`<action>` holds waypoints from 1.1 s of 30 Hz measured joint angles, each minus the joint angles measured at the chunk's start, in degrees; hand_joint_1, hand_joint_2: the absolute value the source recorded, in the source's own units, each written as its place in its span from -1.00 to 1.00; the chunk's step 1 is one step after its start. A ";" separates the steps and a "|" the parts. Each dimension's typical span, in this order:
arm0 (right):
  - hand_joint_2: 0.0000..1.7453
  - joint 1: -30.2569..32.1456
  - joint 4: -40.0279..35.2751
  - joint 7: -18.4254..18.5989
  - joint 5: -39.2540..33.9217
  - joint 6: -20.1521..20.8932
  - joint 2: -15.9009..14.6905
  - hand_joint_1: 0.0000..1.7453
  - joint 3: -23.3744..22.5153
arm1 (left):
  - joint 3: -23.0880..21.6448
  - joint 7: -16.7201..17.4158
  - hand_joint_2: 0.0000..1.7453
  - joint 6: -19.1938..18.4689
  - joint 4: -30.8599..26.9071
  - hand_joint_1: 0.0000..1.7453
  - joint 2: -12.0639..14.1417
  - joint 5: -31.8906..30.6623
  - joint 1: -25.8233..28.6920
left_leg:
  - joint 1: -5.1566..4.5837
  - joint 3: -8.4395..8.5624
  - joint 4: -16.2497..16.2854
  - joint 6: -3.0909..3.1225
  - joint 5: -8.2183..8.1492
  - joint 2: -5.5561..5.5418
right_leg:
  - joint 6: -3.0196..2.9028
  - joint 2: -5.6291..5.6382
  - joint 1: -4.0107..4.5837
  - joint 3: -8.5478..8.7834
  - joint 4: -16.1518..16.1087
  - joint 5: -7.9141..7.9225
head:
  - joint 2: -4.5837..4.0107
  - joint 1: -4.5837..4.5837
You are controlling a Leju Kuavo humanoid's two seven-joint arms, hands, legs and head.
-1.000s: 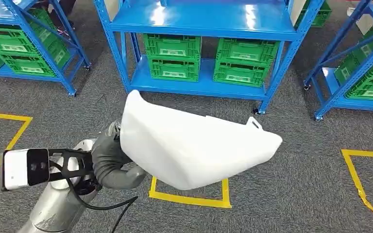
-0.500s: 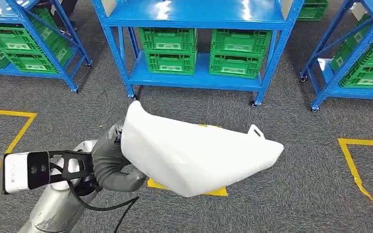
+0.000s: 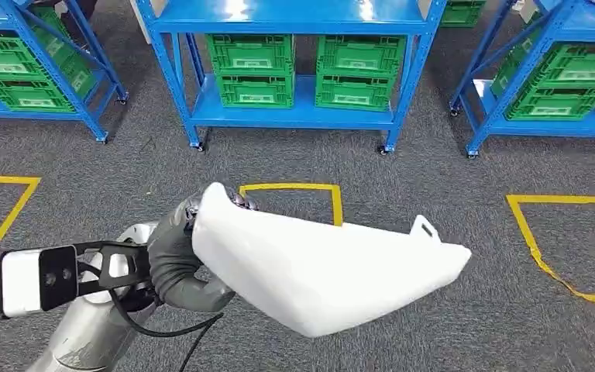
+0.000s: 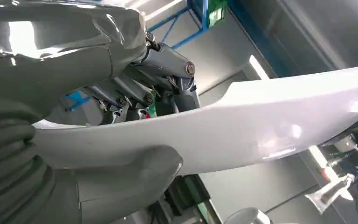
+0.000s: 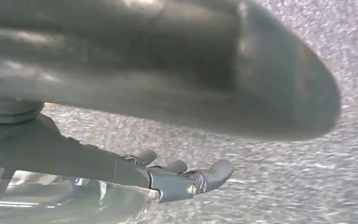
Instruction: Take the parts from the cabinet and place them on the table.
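White curved part (image 3: 318,267) — held, tilted

Left arm (image 3: 85,337): silver, rounded metal casing.
Left hand (image 3: 177,260): grey ribbed cover, thick grey thumb, darker metal fingers (image 4: 168,70) with a visible screw.
Wrist camera (image 3: 35,280): white block with black face on a black bracket.
Cable (image 3: 172,329): black, looping beneath the wrist.
Right hand (image 5: 186,179): dark grey fingers with rounded tips.
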 joint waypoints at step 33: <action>-1.00 -0.52 1.55 -0.96 1.20 -0.90 -1.40 -1.00 -0.50 | 0.11 -0.33 1.00 0.00 -0.72 0.76 0.09 0.24 0.14 | -0.78 -3.30 2.51 -0.14 0.92 -0.41 | -1.80 -0.62 0.56 9.50 -10.60 -1.97 | 0.00 -0.46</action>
